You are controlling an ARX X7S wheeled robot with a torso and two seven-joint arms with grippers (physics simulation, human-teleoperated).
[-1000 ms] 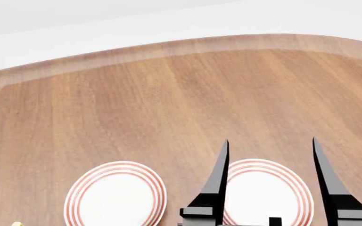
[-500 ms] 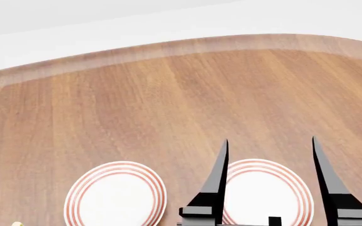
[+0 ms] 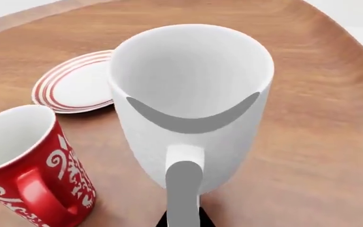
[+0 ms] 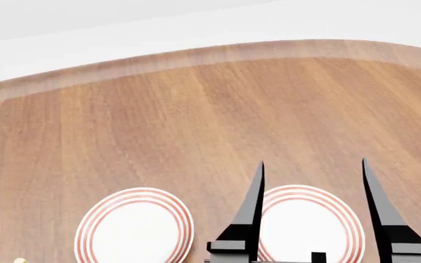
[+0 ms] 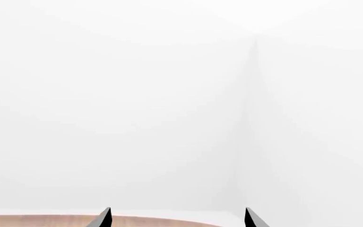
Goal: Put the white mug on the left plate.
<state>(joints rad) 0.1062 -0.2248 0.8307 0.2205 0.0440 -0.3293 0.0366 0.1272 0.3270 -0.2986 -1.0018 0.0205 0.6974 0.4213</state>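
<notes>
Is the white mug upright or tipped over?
Upright: the white mug stands with its open, empty mouth facing up, beside the red mug.

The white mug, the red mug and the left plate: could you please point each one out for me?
white mug (image 3: 191,80), left wrist view, on its white inner wall.
red mug (image 3: 62,182), left wrist view, on its patterned outer side.
left plate (image 4: 134,230), head view, on its bare white centre.
</notes>
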